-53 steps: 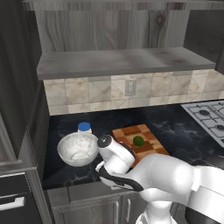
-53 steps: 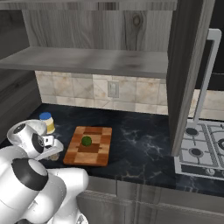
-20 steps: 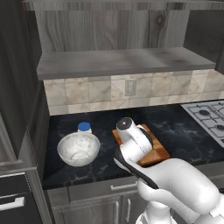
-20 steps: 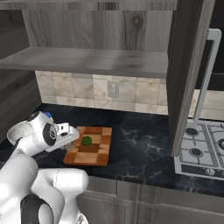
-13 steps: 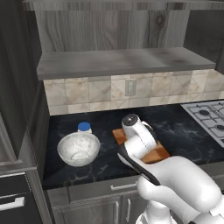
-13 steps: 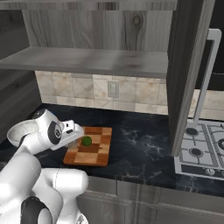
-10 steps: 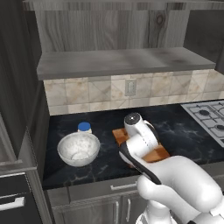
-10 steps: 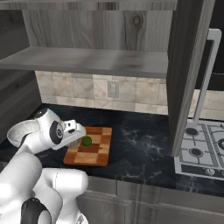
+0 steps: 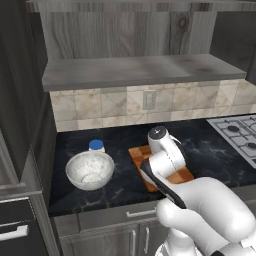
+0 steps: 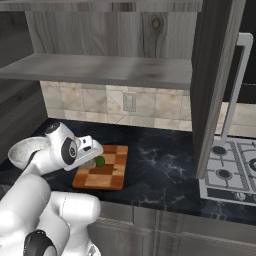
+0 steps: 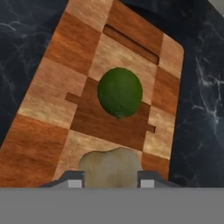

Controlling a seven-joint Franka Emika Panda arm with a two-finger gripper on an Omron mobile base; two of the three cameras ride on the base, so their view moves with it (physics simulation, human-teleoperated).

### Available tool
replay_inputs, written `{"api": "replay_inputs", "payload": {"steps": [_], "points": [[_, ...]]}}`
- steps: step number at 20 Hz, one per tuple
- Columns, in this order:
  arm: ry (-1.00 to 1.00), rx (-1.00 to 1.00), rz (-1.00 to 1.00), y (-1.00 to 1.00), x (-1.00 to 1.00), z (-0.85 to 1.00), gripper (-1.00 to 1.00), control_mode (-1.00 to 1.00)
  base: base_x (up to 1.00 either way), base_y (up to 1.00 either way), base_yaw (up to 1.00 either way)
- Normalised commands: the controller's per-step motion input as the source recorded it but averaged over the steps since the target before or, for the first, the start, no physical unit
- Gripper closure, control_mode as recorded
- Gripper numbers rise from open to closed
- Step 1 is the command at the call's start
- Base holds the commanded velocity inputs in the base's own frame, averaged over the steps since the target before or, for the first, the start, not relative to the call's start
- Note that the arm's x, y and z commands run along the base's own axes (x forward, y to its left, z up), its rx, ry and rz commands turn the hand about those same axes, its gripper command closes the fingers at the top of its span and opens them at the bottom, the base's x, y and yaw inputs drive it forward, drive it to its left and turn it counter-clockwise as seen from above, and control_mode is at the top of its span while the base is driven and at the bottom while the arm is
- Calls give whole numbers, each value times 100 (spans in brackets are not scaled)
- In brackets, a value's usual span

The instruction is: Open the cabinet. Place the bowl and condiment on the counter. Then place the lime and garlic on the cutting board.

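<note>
My gripper [image 11: 110, 180] hangs low over the checkered cutting board [image 11: 52, 100], shut on the beige garlic [image 11: 111, 164] held between its fingertips. The green lime [image 11: 120, 92] lies on the board's middle, just beyond the garlic and apart from it. From the right base view, the gripper [image 10: 93, 159] sits at the left part of the board [image 10: 111, 176], next to the lime [image 10: 100, 161]. The speckled bowl [image 9: 90, 170] and the blue-lidded condiment [image 9: 96, 145] stand on the black counter [image 9: 215, 145], left of the board [image 9: 137, 152]. The cabinet door [image 10: 215, 75] stands open.
A stove [image 10: 232, 172] lies on the counter to the right of the board. The grey cabinet shelf [image 9: 145, 70] juts out above the tiled wall. The open door's long handle [image 10: 235, 85] hangs over the stove's left side.
The hand has swung right from beside the bowl to over the cutting board, and is still moving right there, close to the lime. Bowl, condiment and lime have stayed put.
</note>
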Motion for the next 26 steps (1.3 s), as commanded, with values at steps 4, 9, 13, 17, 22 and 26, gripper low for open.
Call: {"api": "replay_inputs", "payload": {"steps": [4,9,13,17,22,26], "points": [[0,0,1,-20,0,0,-100,-100,0,0,0],[-1,0,1,-24,4,-3,-100,-100,0,0,0],[-1,0,0,-22,11,-5,-100,-100,0,0,0],[-1,1,3,-16,-30,1,-100,-100,0,0,0],[-22,3,6,-17,-83,10,-100,-100,0,0,0],[-33,5,3,-13,-80,17,-100,-100,0,0,0]]}}
